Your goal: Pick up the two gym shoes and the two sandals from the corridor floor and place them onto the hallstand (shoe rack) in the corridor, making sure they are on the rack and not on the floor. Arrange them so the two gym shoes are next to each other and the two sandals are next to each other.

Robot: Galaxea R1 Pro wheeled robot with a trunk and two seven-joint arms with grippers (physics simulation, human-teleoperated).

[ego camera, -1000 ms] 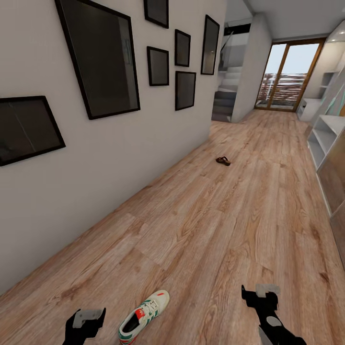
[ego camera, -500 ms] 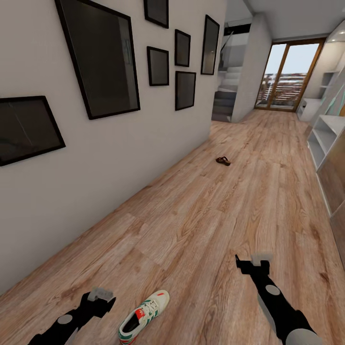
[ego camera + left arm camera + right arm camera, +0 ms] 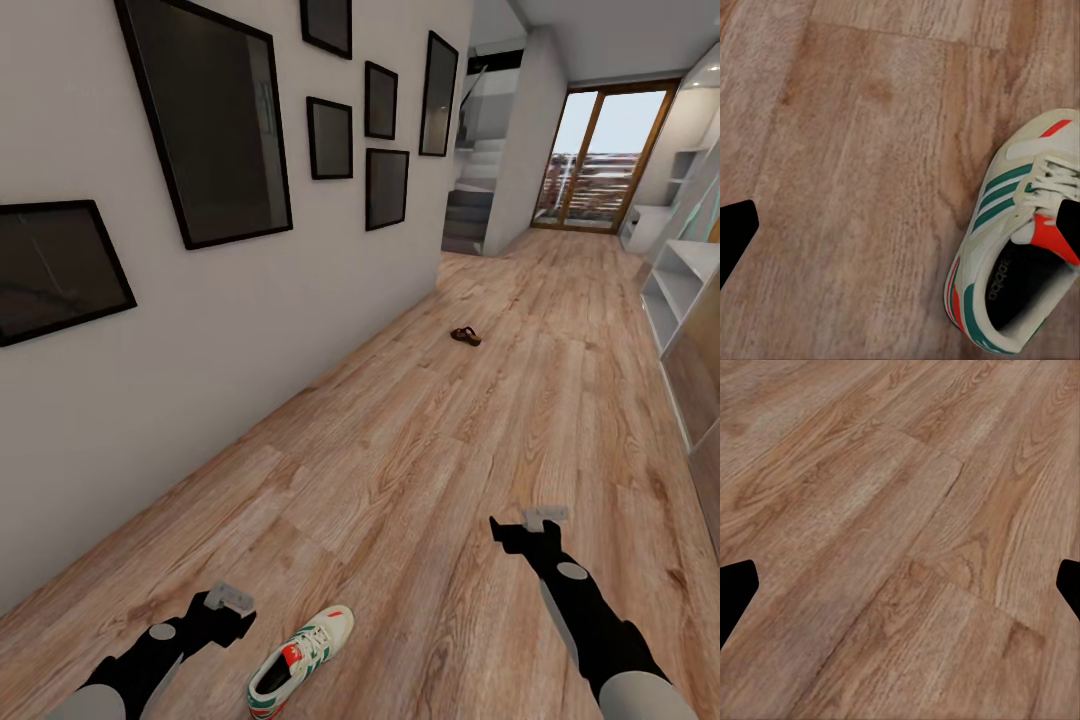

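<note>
From the head view, one gym shoe is lying on the corridor floor, just beside the left gripper. A sandal is lying far down the hall. The right gripper is hanging over bare floor.

From the left wrist, the fingers are spread wide, holding nothing, with the shoe beside them.

From the right wrist, the fingers are spread wide over planks.

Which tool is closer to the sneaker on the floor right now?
Left. The left tool hangs just beside the sneaker, on its wall side; the right tool is well off to the sneaker's other side, farther up the corridor.
</note>
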